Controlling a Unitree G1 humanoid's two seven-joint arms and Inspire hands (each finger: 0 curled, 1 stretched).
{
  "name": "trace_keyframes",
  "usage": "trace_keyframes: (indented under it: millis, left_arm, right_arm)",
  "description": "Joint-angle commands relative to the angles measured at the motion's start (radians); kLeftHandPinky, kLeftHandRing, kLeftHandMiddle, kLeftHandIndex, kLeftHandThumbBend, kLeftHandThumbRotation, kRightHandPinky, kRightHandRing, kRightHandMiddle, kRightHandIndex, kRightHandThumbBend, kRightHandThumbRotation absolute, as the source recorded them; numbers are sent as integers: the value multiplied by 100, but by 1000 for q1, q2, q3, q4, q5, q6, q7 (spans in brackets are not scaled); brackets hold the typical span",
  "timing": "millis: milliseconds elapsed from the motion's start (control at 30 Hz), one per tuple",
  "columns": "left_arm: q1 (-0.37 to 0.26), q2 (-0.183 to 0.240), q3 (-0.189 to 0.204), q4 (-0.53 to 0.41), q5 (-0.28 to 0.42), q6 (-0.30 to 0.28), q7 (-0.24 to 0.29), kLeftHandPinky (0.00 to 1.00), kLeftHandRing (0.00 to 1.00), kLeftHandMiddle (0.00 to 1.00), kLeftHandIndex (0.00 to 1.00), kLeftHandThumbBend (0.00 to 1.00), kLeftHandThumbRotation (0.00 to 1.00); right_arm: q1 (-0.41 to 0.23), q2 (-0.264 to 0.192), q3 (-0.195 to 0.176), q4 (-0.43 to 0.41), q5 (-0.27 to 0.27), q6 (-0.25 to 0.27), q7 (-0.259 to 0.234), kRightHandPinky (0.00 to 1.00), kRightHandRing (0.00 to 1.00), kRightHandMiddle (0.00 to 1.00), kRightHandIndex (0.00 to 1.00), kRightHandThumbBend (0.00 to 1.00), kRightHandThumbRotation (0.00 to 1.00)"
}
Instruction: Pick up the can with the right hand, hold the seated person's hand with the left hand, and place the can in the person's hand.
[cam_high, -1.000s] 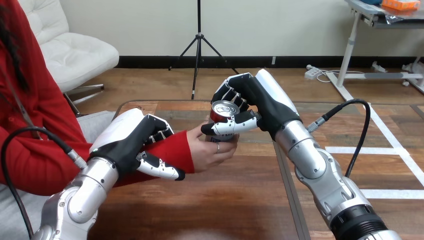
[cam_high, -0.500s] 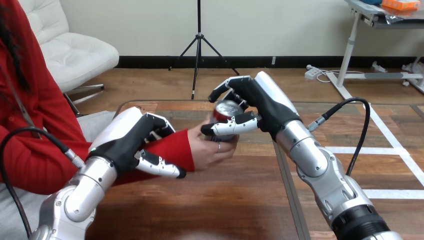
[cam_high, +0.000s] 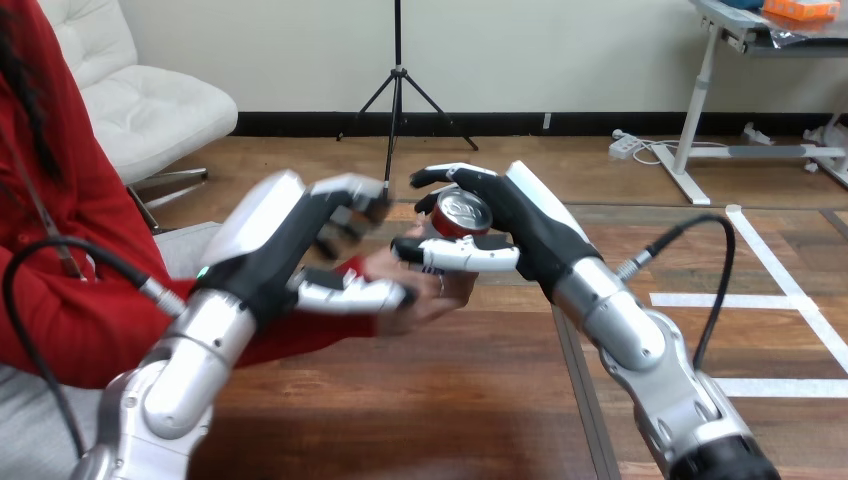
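Above the far half of the brown wooden table (cam_high: 450, 400), up in the air and not touching the wood: a small round red metal can with a shiny silver top (cam_high: 462, 213). Tipped over a bit, with the silver top facing the camera. Held by the person's hand, with the black-and-white robot right hand (cam_high: 520, 225) around it, on a silver arm from the right side. Robot hand opening around the can, not squeezed tight. Fingers (cam_high: 445, 176) bent around the far side of the can, tips spread a little apart. Thumb (cam_high: 460, 256) laid flat across the near side, touching the red part just under the top.

Just below the can and that thumb: the person's hand (cam_high: 435, 300), poking out of a red sleeve (cam_high: 300, 338). The bottom of the can is in that hand.

To the left, just beside the can: the other black-and-white robot hand, the left hand (cam_high: 270, 245). Wide open, gripping nothing. Fingers (cam_high: 350, 190) stretched out and lifted up above the sleeve, tips close to the right hand's fingertips but apart from them. Left thumb (cam_high: 350, 294) pointing right, low down in front of the person's wrist. No way to tell if touching the wrist or only close in front of it.
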Motion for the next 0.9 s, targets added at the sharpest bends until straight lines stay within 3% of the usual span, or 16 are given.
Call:
trace_keyframes:
  millis: [0,167,600,867]
  left_arm:
    - [-40,-14,-4,-57,8,-66,56,57,70,73,74,61,42]
    - [4,-15,-9,-40,13,-91,71,58,71,74,74,59,47]
    - [110,-8,-26,-12,25,-117,81,69,79,82,81,95,58]
    - [168,-3,-32,-7,33,-142,90,77,84,86,85,100,67]
  right_arm:
    - [18,-21,-47,-78,46,-10,1,69,77,78,84,100,99]
    - [57,-30,-56,-110,65,-18,1,71,78,79,83,100,100]
    - [152,-49,-78,-184,113,-41,27,74,82,84,83,100,100]
    - [218,-64,-91,-233,139,-74,36,73,83,85,83,97,100]
